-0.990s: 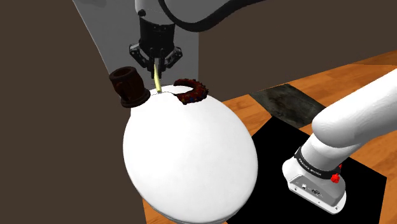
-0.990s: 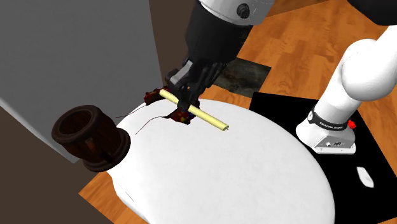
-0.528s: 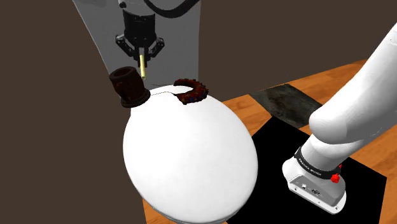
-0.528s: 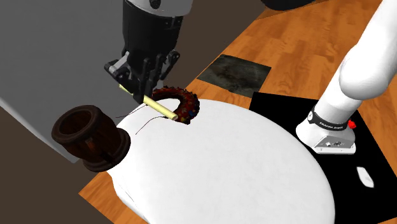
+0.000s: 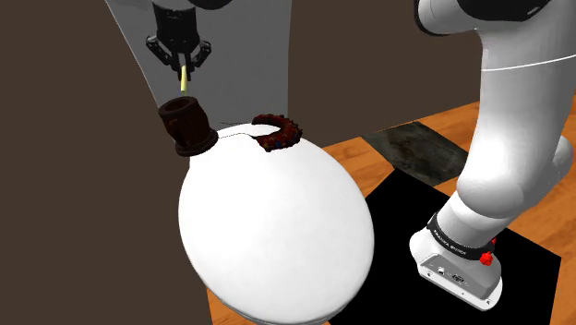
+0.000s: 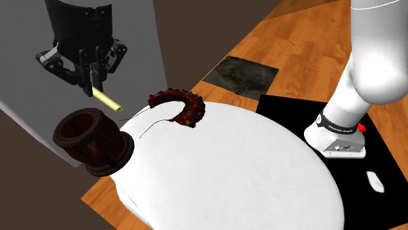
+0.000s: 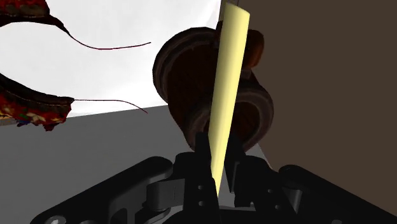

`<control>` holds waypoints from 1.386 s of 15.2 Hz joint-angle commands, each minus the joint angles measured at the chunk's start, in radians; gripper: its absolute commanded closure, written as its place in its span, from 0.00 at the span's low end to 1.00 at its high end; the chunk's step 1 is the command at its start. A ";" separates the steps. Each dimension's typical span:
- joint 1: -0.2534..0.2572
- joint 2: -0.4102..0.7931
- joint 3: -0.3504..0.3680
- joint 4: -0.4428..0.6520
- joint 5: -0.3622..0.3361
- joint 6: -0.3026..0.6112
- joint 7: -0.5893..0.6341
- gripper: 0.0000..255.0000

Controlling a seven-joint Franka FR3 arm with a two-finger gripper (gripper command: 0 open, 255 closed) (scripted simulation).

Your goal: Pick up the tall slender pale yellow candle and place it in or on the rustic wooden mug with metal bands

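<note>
Pale yellow candle (image 5: 185,81) hangs clamped in the gripper (image 5: 182,66) (arm outstretched, hand pointing down) above the dark mug (image 5: 188,126) at the table's (image 5: 277,240) edge.

The tool (image 5: 182,65) holds the candle (image 5: 185,83) above the mug (image 5: 187,125).

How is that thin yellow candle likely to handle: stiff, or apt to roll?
Probably stiff: the candle runs straight though the fingers clasp only one end. Round and slender, it would likely roll on the table, and lean inside the mug.
</note>
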 commanded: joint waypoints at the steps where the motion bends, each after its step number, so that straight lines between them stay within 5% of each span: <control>1: 0.072 0.089 -0.036 0.138 -0.049 -0.054 -0.021 1.00; 3: 0.140 0.169 -0.068 0.275 -0.084 -0.104 -0.050 1.00; 21: 0.065 0.163 -0.076 0.040 -0.106 0.096 0.021 1.00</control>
